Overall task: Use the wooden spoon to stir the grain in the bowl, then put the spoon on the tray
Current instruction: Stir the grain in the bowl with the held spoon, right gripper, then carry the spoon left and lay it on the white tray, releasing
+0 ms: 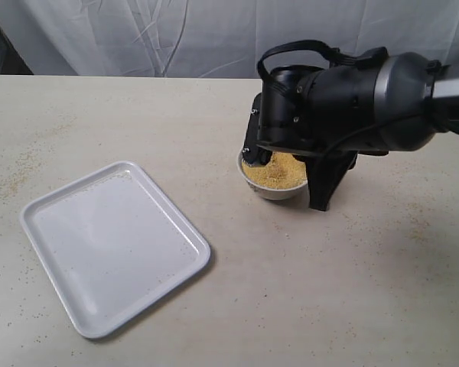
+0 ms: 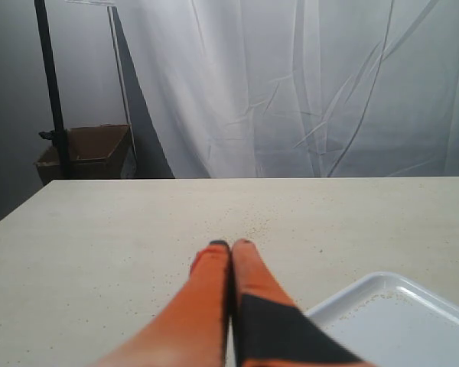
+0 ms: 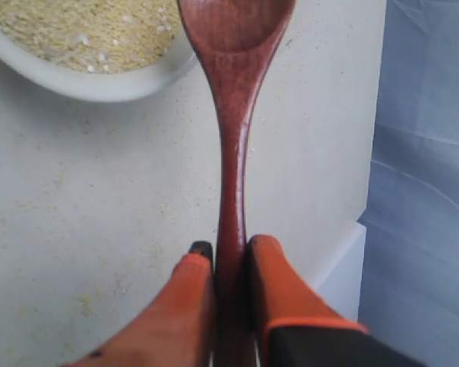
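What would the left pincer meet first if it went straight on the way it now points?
The way looks free: the left pincer points along the table, the tray lying aside; beyond, probably the curtain.

Exterior: high, angled down. Left wrist: low, level, shares tray. Right wrist: close, probably steep, shares bowl.

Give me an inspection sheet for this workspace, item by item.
Surface: beige table, speckled.
Job's things: bowl holds grain; wooden spoon held, head at the bowl's rim; tray lies apart from the bowl.
Clutter: loose grain specks on the table.
Grippers: right gripper shut on the spoon handle; left gripper shut, holding nothing.
Cables: black cable looped over the right arm.
Surroundings: white curtain, cardboard box, black pole.
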### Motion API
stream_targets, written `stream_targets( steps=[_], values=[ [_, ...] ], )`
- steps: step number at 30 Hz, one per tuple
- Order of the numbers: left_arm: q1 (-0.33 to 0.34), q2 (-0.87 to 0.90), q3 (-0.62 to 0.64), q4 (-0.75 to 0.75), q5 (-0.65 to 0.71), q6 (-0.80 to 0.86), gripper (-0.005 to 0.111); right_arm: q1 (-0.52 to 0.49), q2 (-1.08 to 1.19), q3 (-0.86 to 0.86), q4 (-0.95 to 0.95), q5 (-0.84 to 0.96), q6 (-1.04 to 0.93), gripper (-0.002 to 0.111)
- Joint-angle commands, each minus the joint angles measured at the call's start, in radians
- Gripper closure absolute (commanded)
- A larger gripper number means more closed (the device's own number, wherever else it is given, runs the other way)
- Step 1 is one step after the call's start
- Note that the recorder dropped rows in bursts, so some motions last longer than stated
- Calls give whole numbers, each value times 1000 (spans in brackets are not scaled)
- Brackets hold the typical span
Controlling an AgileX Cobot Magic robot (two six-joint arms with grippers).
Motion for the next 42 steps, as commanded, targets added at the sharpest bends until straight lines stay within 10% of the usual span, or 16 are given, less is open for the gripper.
stream_targets(
  steps=[1,8,16,22,30,32,36,38,40,42],
  values=[
    [-5,-5,5,-3,0,-4,106,0,-12,-4,7,-18,9,109],
    [-5,-5,5,-3,0,-4,106,29,-53,-49,162,-203,106,109],
    [-5,-5,5,-3,0,-4,106,29,19,-74,891,-672,-150,109],
    [-5,-5,5,-3,0,-4,106,29,174,-129,1275,-667,-405,109],
    [-5,-5,5,-3,0,-4,106,100,268,-202,1307,-662,-447,109],
    [-5,-5,5,-3,0,-4,106,110,277,-202,1303,-657,-439,100],
    [-5,-5,5,-3,0,-4,106,110,276,-227,1310,-611,-434,25],
    [-5,-5,5,-3,0,-4,106,108,234,-288,1299,-503,-483,12],
    [-5,-5,5,-3,0,-4,106,108,126,-342,1224,-420,-483,38],
    [-5,-5,5,-3,0,-4,106,108,-48,-315,1135,-418,-428,110]
  ],
)
